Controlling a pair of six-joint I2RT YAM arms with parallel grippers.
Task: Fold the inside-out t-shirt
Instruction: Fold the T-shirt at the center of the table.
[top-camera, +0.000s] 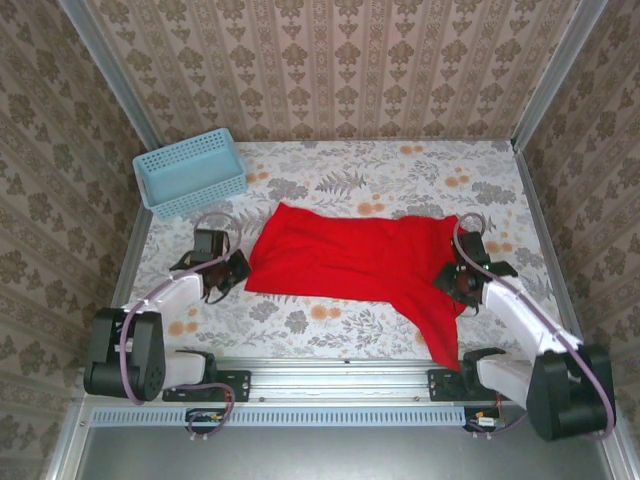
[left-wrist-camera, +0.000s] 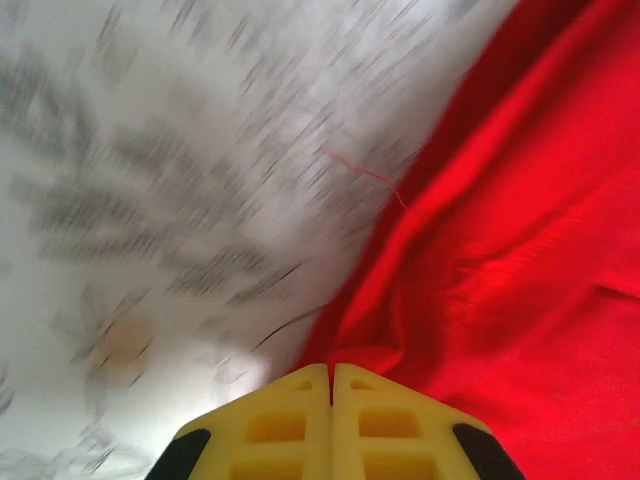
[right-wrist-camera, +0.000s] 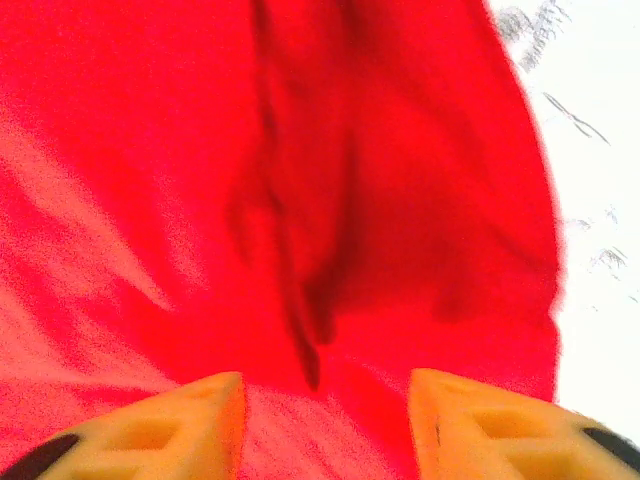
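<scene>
The red t-shirt (top-camera: 360, 255) lies spread across the middle of the flowered worktop (top-camera: 330, 185), rumpled, with one part trailing down on the right to the near edge beside the right arm's base. A light blue basket (top-camera: 190, 172) stands at the far left corner, well apart from the shirt. The left gripper (top-camera: 238, 268) sits low at the shirt's left edge. In its wrist view the yellow fingers (left-wrist-camera: 290, 420) are pressed together with no gap, their tips right at the hem of the red cloth; whether they pinch any of it I cannot tell. A loose red thread (left-wrist-camera: 365, 172) lies on the worktop just off that hem. The right gripper (top-camera: 452, 280) is over the shirt's right side. Its fingers (right-wrist-camera: 190, 420) stand apart, with creased red cloth showing in the gap between them and nothing clamped.
</scene>
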